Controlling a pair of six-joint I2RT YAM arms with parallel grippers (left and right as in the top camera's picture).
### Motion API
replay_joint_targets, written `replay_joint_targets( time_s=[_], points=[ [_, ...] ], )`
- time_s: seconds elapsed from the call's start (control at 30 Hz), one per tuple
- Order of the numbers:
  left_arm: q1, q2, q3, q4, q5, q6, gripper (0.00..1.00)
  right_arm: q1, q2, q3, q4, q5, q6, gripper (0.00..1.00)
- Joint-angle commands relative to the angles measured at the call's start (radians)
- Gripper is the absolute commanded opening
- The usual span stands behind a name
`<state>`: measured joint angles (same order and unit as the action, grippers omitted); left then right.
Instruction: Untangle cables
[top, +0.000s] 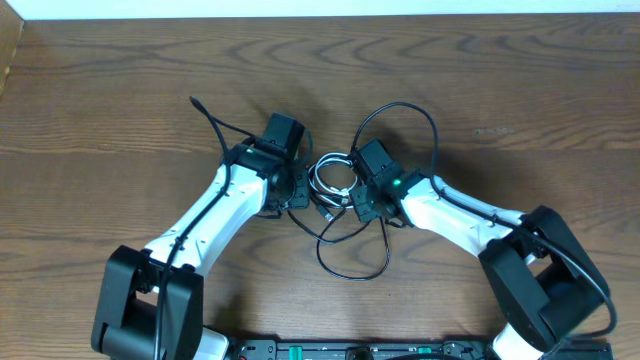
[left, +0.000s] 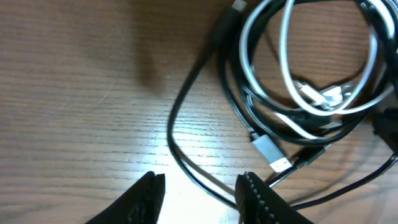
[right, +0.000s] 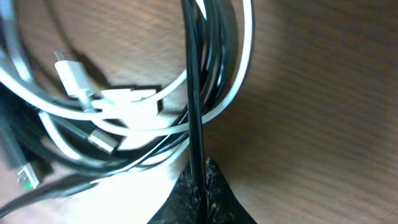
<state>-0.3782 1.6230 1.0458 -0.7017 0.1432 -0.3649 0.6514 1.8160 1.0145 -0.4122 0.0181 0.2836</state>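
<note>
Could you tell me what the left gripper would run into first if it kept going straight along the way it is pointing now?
Probably the black cable that curves across the wood just ahead of the left gripper, whose open jaws are still above it. Beyond lies the tangled white cable bundle. Depth is hard to judge from the left wrist view.

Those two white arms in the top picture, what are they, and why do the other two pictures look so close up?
They are two robot arms standing at a wooden table. The top picture comes from a camera above the table. The other two come from small cameras on each arm's wrist, so you see the table from very near. Between the arms lies a knot of thin cables: black cables and a white cable looped together. The right claw is pinched shut on one black cable. The left claw is partly open, with nothing between its fingers. The job is to untangle them.
</note>
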Motion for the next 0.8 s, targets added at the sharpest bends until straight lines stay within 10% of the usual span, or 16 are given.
replay_joint_targets(
  time_s=[0.0,0.77],
  points=[
    [0.034,-0.002,0.014,0.026,0.124,0.003,0.45,-0.003,-0.096,0.022,-0.021,-0.055,-0.031,0.01],
    [0.021,0.267,-0.008,0.097,0.027,-0.066,0.48,-0.080,-0.063,0.018,-0.109,0.137,-0.032,0.01]
  ],
)
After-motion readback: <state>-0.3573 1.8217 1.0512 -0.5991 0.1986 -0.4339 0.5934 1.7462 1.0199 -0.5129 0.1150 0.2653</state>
